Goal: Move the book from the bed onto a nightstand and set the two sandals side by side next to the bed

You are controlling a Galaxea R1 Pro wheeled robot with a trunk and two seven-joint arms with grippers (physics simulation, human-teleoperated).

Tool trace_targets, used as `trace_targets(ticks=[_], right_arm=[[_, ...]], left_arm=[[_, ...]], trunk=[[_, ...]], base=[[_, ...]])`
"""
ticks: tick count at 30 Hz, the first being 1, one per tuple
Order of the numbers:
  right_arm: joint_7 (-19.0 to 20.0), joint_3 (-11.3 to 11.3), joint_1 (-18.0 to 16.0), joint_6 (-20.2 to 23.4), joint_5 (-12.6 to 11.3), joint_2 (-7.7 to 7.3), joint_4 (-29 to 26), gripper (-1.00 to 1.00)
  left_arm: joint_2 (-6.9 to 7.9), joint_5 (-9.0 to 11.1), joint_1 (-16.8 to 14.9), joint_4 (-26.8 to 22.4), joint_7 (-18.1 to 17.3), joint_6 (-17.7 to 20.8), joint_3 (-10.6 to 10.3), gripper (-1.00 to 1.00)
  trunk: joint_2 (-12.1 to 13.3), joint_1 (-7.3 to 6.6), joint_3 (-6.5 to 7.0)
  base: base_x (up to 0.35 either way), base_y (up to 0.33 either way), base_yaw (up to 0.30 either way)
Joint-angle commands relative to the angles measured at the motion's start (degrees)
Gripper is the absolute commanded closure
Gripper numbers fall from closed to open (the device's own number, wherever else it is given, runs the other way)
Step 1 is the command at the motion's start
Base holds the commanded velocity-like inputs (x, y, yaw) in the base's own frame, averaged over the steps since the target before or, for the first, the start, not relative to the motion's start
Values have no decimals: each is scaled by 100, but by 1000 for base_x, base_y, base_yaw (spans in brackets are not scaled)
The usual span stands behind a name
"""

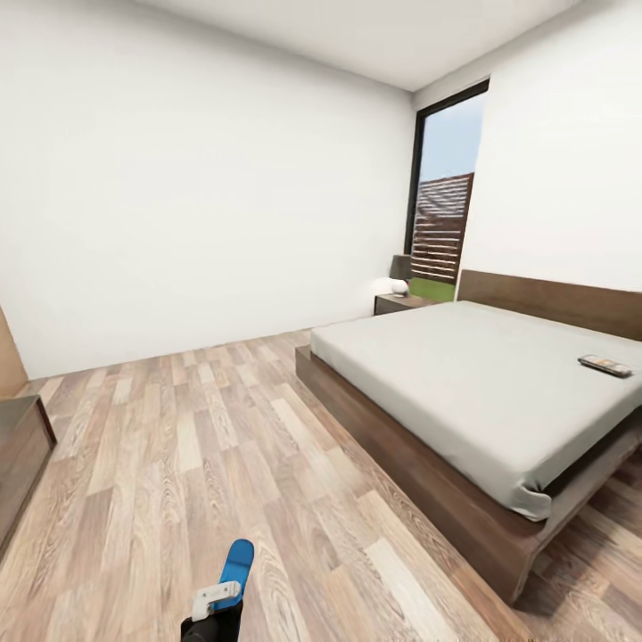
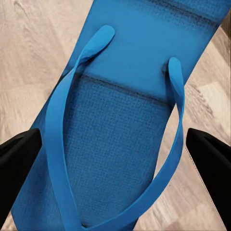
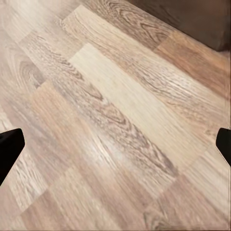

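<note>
Left fingers (image 2: 19,163) pinch the sandal (image 1: 235,567) — long axis pointing forward; right fingers (image 3: 9,147) spread.

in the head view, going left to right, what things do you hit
dresser → blue sandal in the left gripper → nightstand with lamp → window → book on the bed

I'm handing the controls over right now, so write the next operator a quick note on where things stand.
Left hand: shut on one blue sandal, carried low over the wood floor.
Right hand: open, empty, over bare floor.
The book lies on the mattress of the bed, near the headboard. A nightstand stands in the far corner.
Done: one sandal picked up.
Left: set it beside the bed, find the other sandal and pair them, move the book to a nightstand.
</note>
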Motion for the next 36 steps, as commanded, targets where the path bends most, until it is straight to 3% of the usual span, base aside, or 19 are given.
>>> trace_targets(ticks=[1,36], right_arm=[[32,-10,-1,5,-44,1,1,-100],[37,-18,-1,5,-44,0,1,-100]], left_arm=[[2,58,-5,8,-6,-23,-48,100],[-1,58,-5,11,-7,-22,-51,100]], trunk=[[-2,-1,-2],[-2,-1,99]], base=[[0,0,-300],[0,0,-295]])
